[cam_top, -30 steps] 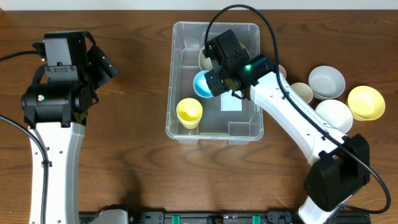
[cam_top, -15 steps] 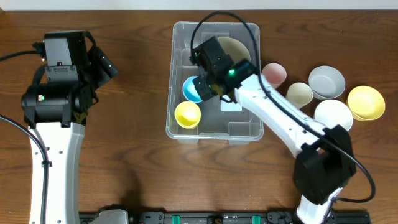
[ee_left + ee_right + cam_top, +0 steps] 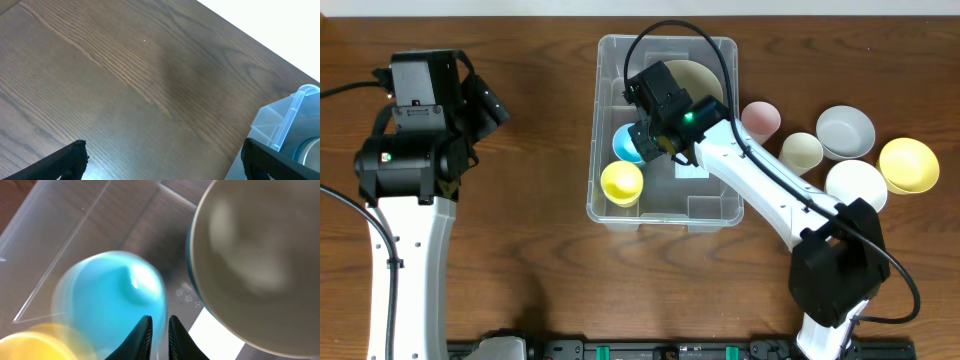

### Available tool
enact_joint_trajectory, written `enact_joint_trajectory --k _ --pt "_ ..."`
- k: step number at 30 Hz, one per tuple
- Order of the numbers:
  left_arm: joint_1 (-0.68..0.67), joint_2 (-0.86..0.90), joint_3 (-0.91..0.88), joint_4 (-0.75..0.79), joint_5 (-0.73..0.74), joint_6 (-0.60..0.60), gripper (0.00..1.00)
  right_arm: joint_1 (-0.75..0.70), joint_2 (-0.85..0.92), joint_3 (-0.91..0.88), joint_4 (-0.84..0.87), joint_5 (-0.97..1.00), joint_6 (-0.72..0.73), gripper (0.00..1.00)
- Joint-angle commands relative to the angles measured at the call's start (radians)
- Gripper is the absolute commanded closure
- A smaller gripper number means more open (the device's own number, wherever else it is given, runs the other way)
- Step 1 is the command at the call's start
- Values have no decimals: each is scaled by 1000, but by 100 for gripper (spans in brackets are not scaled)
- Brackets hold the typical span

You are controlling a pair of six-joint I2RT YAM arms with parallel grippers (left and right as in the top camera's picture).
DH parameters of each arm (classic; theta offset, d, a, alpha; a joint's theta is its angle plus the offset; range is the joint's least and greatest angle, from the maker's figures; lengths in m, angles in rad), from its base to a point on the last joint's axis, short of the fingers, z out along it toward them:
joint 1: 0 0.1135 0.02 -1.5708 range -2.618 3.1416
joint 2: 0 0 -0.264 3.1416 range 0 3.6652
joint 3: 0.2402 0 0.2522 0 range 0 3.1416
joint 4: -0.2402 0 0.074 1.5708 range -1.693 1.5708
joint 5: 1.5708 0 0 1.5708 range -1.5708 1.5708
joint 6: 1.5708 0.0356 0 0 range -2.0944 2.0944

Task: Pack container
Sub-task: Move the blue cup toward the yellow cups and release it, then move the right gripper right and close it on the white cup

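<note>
Clear plastic container, at the middle of the wooden surface, holds a small yellow bowl, a blue bowl and a big olive bowl. A pink bowl, cream bowl, grey bowl, white bowl and large yellow bowl lie loose to its right, presumably waiting to go in. Right fingers reach into the container at the blue bowl's rim, narrowed to a slit, and I cannot tell whether they pinch it or stand free; left fingers spread wide on nothing over bare surface well to the container's left, likely parked clear.
</note>
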Motion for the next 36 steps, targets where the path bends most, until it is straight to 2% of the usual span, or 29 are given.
enact_joint_trajectory --k 1,4,10,15,21,30,36 --pt "3 5 12 -2 -16 -2 2 4 13 -2 3 60 -2 86" --pt "3 5 12 -2 -16 -2 2 -2 13 -2 3 70 5 92" --pt "3 5 12 -2 -16 -2 2 -18 13 -2 11 70 8 91" --pt "3 5 12 -2 -16 -2 2 -35 -3 3 12 70 24 84" --pt "3 5 12 -2 -16 -2 2 -106 -89 28 -74 70 61 81" --pt "3 5 12 -2 -16 -2 2 -341 -278 29 -329 70 95 77" --pt "3 5 12 -2 -16 -2 2 -513 -296 18 -463 70 95 75"
